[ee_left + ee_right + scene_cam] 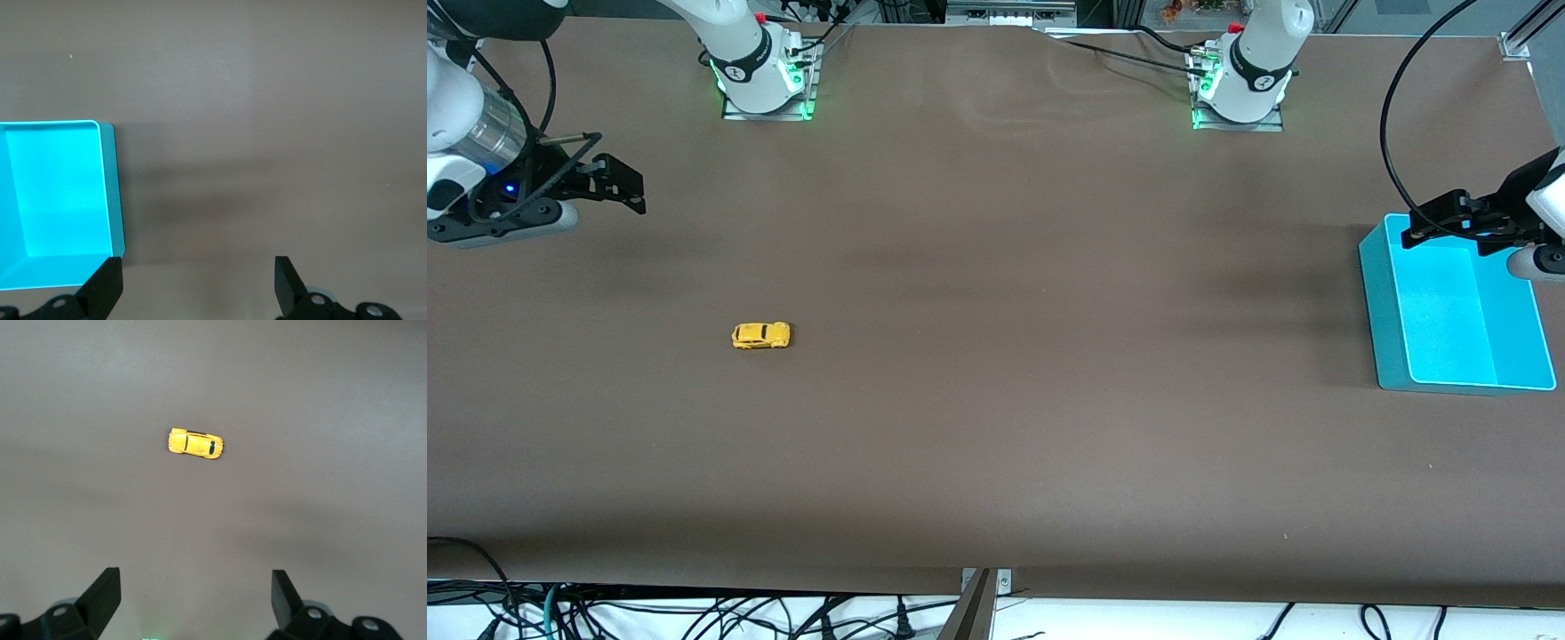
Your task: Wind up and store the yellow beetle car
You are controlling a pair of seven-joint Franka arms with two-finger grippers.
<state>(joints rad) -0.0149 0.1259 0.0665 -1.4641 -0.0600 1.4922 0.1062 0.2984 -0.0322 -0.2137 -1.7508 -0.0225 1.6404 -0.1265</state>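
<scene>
The yellow beetle car (pixel 761 335) stands on its wheels on the brown table, toward the right arm's end; the right wrist view shows the car (pixel 195 443) from above. My right gripper (pixel 618 182) hangs open and empty in the air at that end of the table, apart from the car; in its own view the gripper (pixel 195 597) has bare table between its fingers. My left gripper (pixel 1436 220) hovers open and empty over one edge of the turquoise bin, and in the left wrist view the gripper (pixel 197 283) holds nothing.
An empty turquoise bin (pixel 1383 302) sits at the left arm's end of the table; its rim (pixel 110 193) shows in the left wrist view. Both arm bases (pixel 765 76) (pixel 1240 80) stand along the table's edge farthest from the front camera. Cables hang below the near edge.
</scene>
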